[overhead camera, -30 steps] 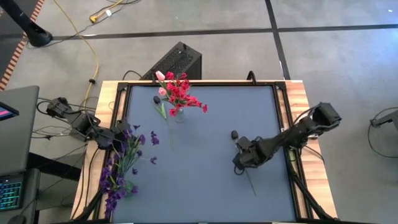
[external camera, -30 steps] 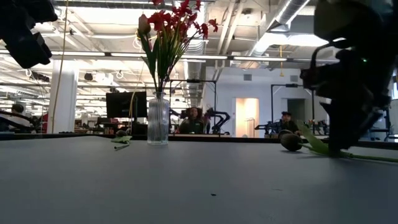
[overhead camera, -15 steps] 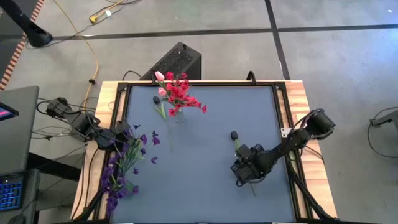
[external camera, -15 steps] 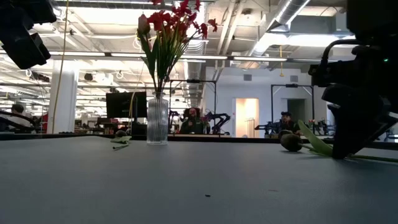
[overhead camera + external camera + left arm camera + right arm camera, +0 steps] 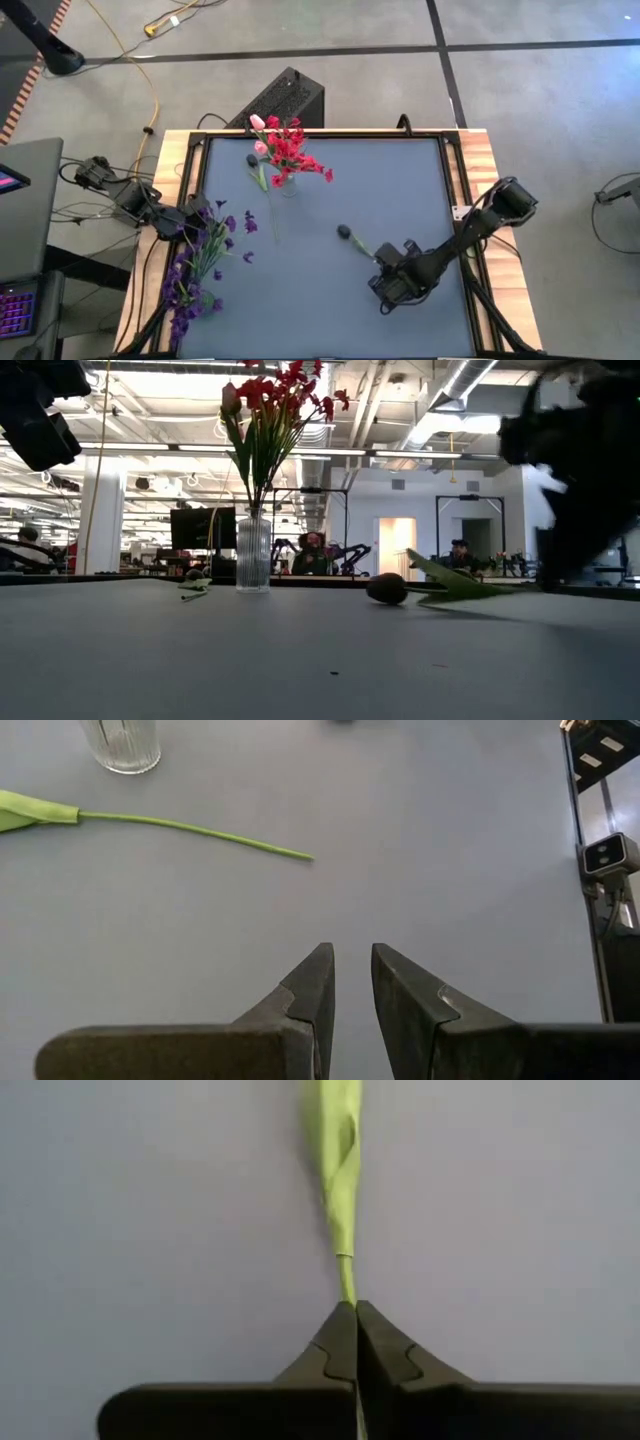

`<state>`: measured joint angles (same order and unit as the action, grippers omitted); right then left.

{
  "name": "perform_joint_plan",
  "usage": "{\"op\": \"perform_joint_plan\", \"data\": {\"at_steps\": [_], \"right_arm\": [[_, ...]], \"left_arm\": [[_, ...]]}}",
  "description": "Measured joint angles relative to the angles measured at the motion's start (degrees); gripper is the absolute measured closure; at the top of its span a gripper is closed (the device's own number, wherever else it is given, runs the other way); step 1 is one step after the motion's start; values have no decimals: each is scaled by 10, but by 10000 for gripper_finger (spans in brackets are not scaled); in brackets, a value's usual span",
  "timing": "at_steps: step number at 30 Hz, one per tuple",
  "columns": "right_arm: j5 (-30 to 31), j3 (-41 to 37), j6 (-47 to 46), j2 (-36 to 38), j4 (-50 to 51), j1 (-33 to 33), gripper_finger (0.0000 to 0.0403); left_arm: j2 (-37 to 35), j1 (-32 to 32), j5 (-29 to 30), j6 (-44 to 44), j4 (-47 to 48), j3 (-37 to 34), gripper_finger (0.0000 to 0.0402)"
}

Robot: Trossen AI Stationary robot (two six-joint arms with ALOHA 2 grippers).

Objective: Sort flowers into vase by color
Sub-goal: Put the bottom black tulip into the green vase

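Note:
A clear glass vase (image 5: 287, 185) at the far left middle holds red flowers (image 5: 292, 150) and pink tulip buds (image 5: 258, 123). A dark-budded flower lies on the table, its bud (image 5: 343, 232) pointing left. My right gripper (image 5: 382, 268) is shut on that flower's green stem. Another dark-budded flower (image 5: 262, 178) lies flat beside the vase, and its stem (image 5: 190, 828) shows in the left wrist view. Purple flowers (image 5: 200, 262) lie at the table's left edge. Beside them my left gripper (image 5: 350, 970) hovers, fingers only slightly apart, nothing between them. My right gripper pinches the thin green stem (image 5: 346, 1288) between its two fingertips, just behind the long leaf (image 5: 337, 1140). The fingers slant down from the table's near right side and run along the stem's line. The bud (image 5: 386, 588) and leaf (image 5: 452, 576) rest on the table.
A raised black frame (image 5: 455, 190) runs round the grey table top. A black box (image 5: 283, 100) stands behind the far edge. Bare table surface lies in the middle and the near half.
My right gripper has gone toward the table's near edge and a little left, and has taken hold of the stem. The flower has swung round on the table: its dark bud has slid toward the left, and the stem now points from the gripper toward the far left.

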<state>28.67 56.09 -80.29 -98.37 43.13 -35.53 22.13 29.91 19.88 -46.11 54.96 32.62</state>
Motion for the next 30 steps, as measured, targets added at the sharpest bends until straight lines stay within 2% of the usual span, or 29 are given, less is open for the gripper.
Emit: {"op": "perform_joint_plan", "data": {"at_steps": [3, 9, 16, 18, 21, 28, 30], "right_arm": [[47, 29, 42, 0, -2, 9, 370], [150, 97, 190, 1, -69, 16, 387], [159, 146, 357, 2, -189, 15, 385], [153, 150, 354, 3, -198, 15, 383], [127, 147, 301, -3, -178, 30, 371], [-58, 140, 190, -41, -133, 90, 324], [-85, 140, 188, -57, -126, 99, 308]], "left_arm": [[0, 0, 3, 0, 0, 0, 345], [0, 0, 17, 5, 0, 0, 345], [0, 0, 18, 4, 0, 0, 345], [0, 0, 18, 4, 0, 0, 345], [0, 0, 18, 4, 0, 0, 345], [0, 0, 18, 4, 0, 0, 345], [0, 0, 18, 3, 0, 0, 345]]}}
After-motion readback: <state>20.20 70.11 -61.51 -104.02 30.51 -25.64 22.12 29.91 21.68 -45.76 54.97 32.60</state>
